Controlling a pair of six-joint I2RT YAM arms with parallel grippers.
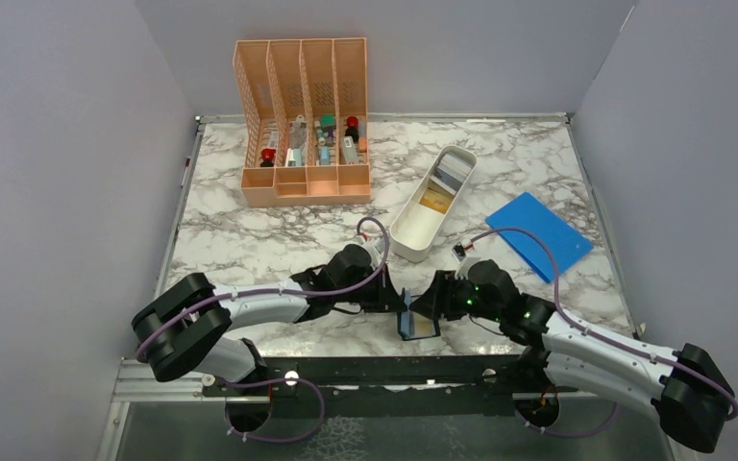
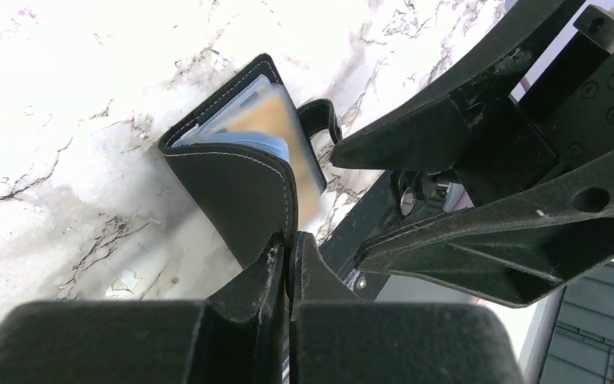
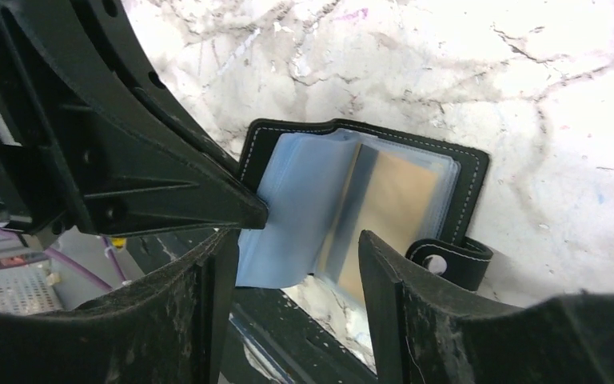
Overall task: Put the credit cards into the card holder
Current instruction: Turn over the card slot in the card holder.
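Note:
The black card holder is held open above the table, close to its near edge. My left gripper is shut on its left cover flap, fingertips pinching the flap's edge. A tan credit card sits among the clear blue sleeves and sticks out toward the near edge; it also shows in the left wrist view. My right gripper is open, its fingers on either side of the sleeves and the card's near end without closing on them. Another tan card lies in the white tray.
The long white tray stands just behind the grippers. A large flat blue rectangle lies at the right. The peach slotted organizer stands at the back left. The holder's snap tab hangs at its right side.

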